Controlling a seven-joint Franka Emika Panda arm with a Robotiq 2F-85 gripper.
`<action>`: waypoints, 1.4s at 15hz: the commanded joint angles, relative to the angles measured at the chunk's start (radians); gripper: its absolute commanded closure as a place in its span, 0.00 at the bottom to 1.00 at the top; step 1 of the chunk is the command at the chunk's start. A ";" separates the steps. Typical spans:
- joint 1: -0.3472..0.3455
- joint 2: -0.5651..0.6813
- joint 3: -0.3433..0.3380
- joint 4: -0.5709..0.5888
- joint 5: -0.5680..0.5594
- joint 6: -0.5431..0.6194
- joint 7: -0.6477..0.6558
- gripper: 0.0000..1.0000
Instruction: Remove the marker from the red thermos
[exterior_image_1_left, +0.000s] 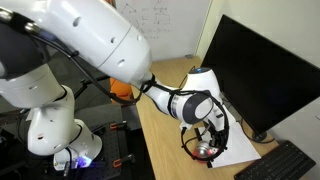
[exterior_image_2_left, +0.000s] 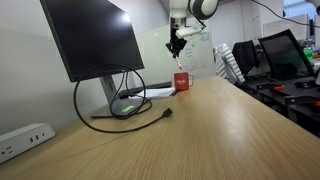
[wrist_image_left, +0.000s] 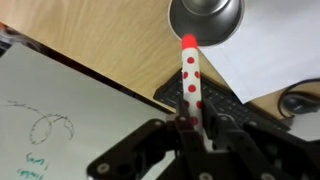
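Note:
In the wrist view my gripper (wrist_image_left: 190, 125) is shut on the marker (wrist_image_left: 189, 80), a white stick with red dots and a red tip. The tip points at the silvery round top of the red thermos (wrist_image_left: 205, 15), just short of its rim. In an exterior view the gripper (exterior_image_2_left: 177, 42) hangs above the small red thermos (exterior_image_2_left: 181, 81) on the wooden desk. In an exterior view the gripper (exterior_image_1_left: 205, 135) sits right over the thermos (exterior_image_1_left: 206, 152), which is mostly in view beside the fingers.
A black monitor (exterior_image_2_left: 95, 40) on a stand with looped cables (exterior_image_2_left: 120, 110) stands beside the thermos. A keyboard (exterior_image_1_left: 285, 165) and white paper (exterior_image_1_left: 238, 148) lie nearby. A power strip (exterior_image_2_left: 25, 140) lies on the desk. An orange object (exterior_image_1_left: 122, 92) sits behind the arm.

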 joint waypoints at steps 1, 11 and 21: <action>-0.082 -0.137 0.078 -0.115 -0.007 0.068 0.029 0.95; 0.009 -0.131 0.373 -0.182 0.573 -0.092 -0.580 0.95; 0.050 0.178 0.450 0.145 0.846 -0.587 -0.968 0.95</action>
